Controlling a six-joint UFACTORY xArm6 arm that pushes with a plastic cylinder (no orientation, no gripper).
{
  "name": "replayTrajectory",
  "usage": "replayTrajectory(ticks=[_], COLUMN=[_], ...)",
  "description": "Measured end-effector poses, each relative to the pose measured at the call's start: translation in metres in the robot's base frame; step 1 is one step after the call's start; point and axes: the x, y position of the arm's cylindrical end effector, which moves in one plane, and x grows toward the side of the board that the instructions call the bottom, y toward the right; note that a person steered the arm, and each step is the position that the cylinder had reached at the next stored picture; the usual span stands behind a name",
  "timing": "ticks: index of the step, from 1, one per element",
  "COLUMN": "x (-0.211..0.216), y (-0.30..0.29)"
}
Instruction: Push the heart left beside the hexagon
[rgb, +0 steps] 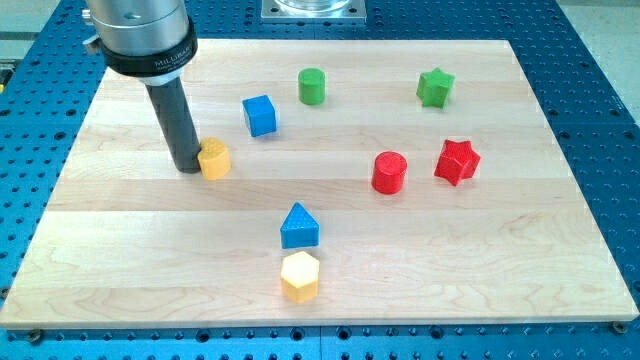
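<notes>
Tip (187, 165) touching yellow heart (214, 159) at its 9 o'clock; yellow hexagon (300, 276) well apart toward 5 o'clock. No fingers, just rod.

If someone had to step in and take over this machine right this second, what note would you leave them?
My tip is down on the wooden board, touching the left side of the small yellow heart block.
The yellow hexagon block sits near the view's bottom, just below the blue triangular block.
Done: nothing final; the heart is well up and to the left of the hexagon, not beside it.
Left: bring the heart down the board to rest at the hexagon's left side, steering clear of the blue triangular block.
There is no claw on this arm, only the rod.
</notes>
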Motion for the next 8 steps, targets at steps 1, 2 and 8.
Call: replayTrajectory(ticks=[1,2,8], x=[-0.004,-0.009,0.091], y=[-0.003,-0.001,0.099])
